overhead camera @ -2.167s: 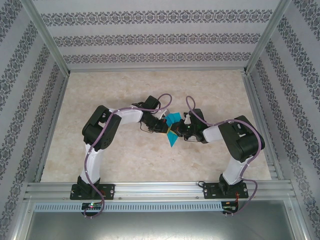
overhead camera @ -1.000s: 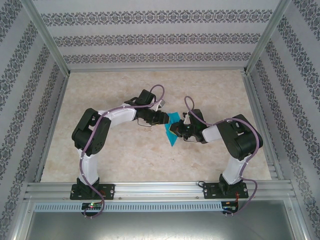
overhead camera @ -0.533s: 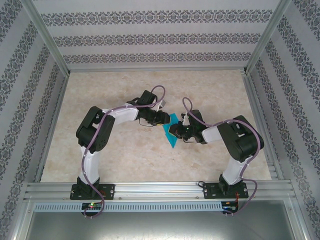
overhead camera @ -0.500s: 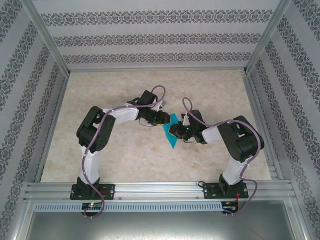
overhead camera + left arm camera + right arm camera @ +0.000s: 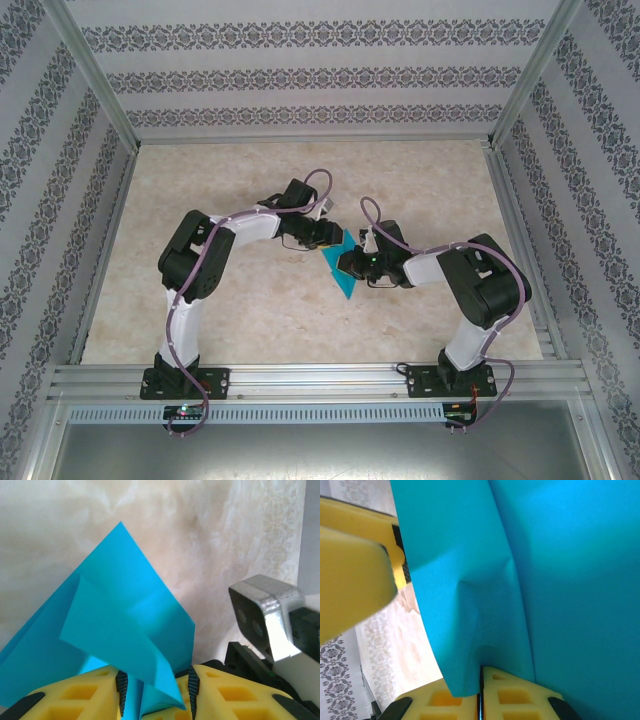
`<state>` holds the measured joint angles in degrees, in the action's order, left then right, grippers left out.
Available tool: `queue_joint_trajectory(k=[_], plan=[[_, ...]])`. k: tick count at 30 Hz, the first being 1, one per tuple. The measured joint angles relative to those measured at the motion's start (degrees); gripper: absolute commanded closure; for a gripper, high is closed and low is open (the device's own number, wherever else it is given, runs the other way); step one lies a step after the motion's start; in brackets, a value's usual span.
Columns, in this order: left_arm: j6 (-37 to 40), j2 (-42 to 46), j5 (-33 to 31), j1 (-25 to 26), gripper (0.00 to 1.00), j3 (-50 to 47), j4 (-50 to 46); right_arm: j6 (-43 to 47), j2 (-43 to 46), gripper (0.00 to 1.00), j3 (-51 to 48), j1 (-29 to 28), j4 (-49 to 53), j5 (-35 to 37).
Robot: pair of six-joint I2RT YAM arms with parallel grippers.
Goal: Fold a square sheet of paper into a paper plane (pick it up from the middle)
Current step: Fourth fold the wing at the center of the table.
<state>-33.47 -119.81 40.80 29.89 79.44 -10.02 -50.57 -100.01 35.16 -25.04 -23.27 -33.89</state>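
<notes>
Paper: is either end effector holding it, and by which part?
The right end effector pinches the paper by a folded edge. A folded corner sits between the left end effector's parted jaws; whether it grips is unclear.

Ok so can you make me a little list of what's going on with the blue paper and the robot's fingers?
thing being folded: teal paper, partly folded, with one flap creased over
where: between the two arms, over the middle of the table
right side: right fingers shut, pinching an edge of the paper
left side: left fingers apart, with a folded flap of the paper in the gap between them
plane: not finished yet
</notes>
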Motion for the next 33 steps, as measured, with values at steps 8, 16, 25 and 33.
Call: queue_joint_trajectory(k=[8,16,25,33], plan=[[0.59,-2.84,0.59,0.00,0.80,1.79,-0.17,1.22,0.02,0.89,1.01,-0.74,2.01,0.42],[1.75,-3.48,0.76,0.00,0.97,2.73,-1.57,3.10,1.55,0.87,1.49,-1.01,5.40,1.53],[2.75,-3.48,0.74,-0.42,1.00,2.71,-2.21,5.90,5.88,0.74,1.49,-1.11,9.73,3.02],[3.61,-3.48,0.76,-1.86,1.00,2.19,-2.40,10.51,10.78,0.71,1.49,-3.34,16.06,6.34]])
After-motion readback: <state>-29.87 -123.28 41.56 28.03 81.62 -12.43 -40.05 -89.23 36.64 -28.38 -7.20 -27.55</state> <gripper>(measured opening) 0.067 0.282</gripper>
